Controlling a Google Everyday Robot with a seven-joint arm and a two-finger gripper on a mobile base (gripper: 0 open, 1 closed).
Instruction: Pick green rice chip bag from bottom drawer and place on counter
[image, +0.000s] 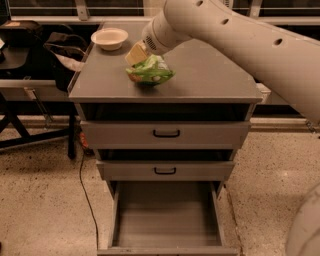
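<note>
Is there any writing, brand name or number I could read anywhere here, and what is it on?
No text here can be read.
The green rice chip bag, on the counter just below the gripper: pale print patches, too blurred to read.
The white bowl, drawer fronts and robot arm: no lettering visible.
</note>
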